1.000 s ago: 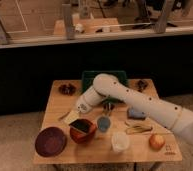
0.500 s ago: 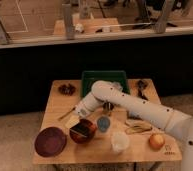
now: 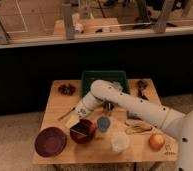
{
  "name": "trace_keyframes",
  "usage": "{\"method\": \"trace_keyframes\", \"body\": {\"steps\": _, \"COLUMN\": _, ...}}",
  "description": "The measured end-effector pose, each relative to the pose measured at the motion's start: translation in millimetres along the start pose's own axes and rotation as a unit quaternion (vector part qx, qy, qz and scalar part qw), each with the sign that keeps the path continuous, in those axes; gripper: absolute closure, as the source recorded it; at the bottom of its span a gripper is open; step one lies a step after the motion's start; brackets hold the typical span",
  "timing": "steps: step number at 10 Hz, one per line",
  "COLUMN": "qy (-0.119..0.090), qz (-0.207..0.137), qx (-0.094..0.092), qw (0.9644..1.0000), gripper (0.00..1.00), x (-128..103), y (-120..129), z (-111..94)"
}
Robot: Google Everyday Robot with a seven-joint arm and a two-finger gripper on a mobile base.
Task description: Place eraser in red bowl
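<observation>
A dark eraser [image 3: 81, 129] lay inside the red bowl [image 3: 83, 132] near the wooden table's [image 3: 57, 105] front edge. A maroon plate [image 3: 50, 141] sat left of the bowl, a blue cup [image 3: 103, 123] and a clear cup [image 3: 120, 142] to its right. The gripper [image 3: 80, 112] hovered just above the bowl's rim; whether it gripped anything could not be told.

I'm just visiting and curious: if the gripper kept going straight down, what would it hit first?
Most likely the red bowl. The gripper points down at a slant and sits just above the bowl's rim, with a dark flat thing, probably the eraser, in the bowl beneath it. Depth is hard to judge from this one view.
</observation>
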Motion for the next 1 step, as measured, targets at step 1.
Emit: {"method": "trace_keyframes", "body": {"steps": 1, "qy": -0.001, "qz": 0.002, "qx": -0.002, "qw": 1.0000, "gripper": 0.20, "x": 0.5, "y": -1.0, "z": -1.1}}
